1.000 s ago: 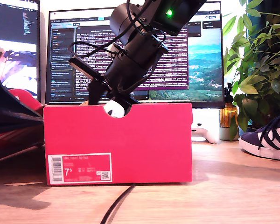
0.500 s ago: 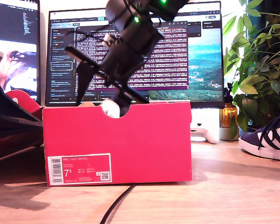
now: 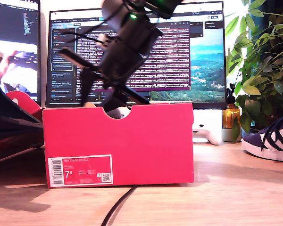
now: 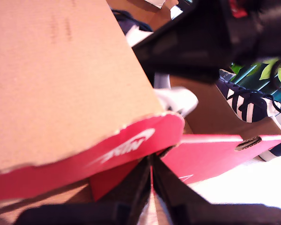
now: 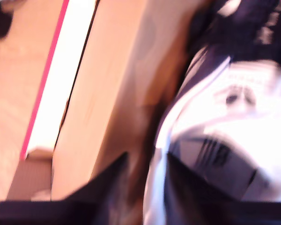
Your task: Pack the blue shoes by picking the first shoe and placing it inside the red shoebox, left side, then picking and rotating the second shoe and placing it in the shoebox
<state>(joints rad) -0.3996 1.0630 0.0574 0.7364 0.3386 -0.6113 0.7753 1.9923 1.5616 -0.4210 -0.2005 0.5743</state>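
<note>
The red shoebox point(image 3: 118, 146) stands mid-table with its 7.5 label facing the exterior camera. My second gripper point(image 3: 104, 92) hangs blurred just above the box's notch, fingers spread and open. In its wrist view one blue shoe point(image 5: 225, 108) lies inside, against the cardboard wall point(image 5: 117, 93). My first gripper point(image 4: 151, 173) is shut on the red edge of the raised lid point(image 4: 61, 84). That shoe's white sole point(image 4: 178, 99) shows in the box. The other blue shoe point(image 3: 271, 139) rests on the table at the exterior view's right, also visible beyond the box point(image 4: 248, 103).
Two monitors point(image 3: 137, 52) stand behind the box. A plant point(image 3: 259, 66), an amber jar point(image 3: 231, 117) and a white device point(image 3: 207, 132) sit at the exterior view's right. A black cable point(image 3: 115, 209) runs from under the box toward the camera.
The second gripper has lifted and shifted toward the exterior view's left over the box. The white part seen in the notch earlier still shows there, now partly shaded.
</note>
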